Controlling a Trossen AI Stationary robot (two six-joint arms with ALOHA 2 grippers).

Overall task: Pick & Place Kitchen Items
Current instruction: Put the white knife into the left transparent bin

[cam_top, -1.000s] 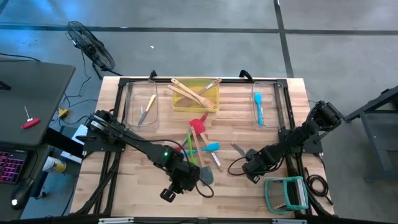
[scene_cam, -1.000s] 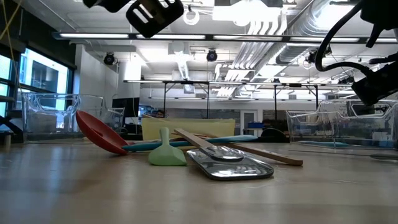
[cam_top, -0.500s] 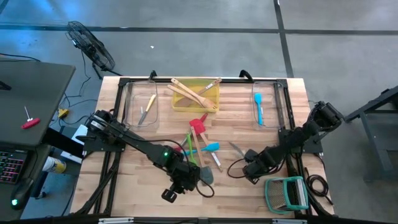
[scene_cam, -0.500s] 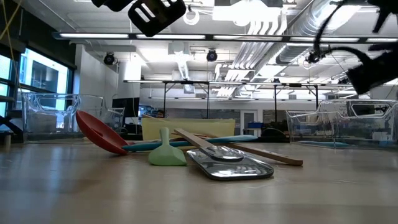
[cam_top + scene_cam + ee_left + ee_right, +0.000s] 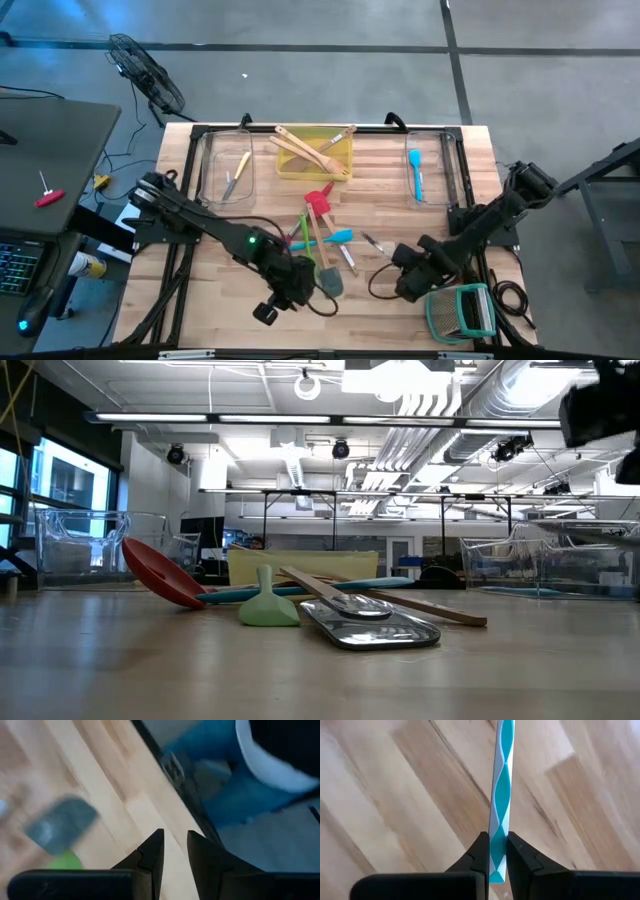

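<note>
The kitchen items [image 5: 322, 235] lie in a loose pile near the middle of the table [image 5: 230, 290]. One of them, a utensil with a teal and white striped handle [image 5: 501, 795], is pinched tight between the shut fingers of the right gripper [image 5: 495, 851]. A second ago that gripper was a bit lower; now the right arm has lifted it, next to the teal-framed rack [image 5: 461, 311] at the front right corner. The left gripper [image 5: 174, 851] has risen a little too. Its jaws stand a small way apart and hold nothing. A grey spatula [image 5: 329, 281] lies just beside it.

At the back edge a yellow tray [image 5: 315, 152] holds wooden spoons. Clear bins sit at both back corners, the left one [image 5: 226, 166] with a yellow-handled knife, the right one [image 5: 424, 168] with a blue spatula [image 5: 415, 172].

The table is light wood. Behind it is a big room with ceiling lights and pipes.
</note>
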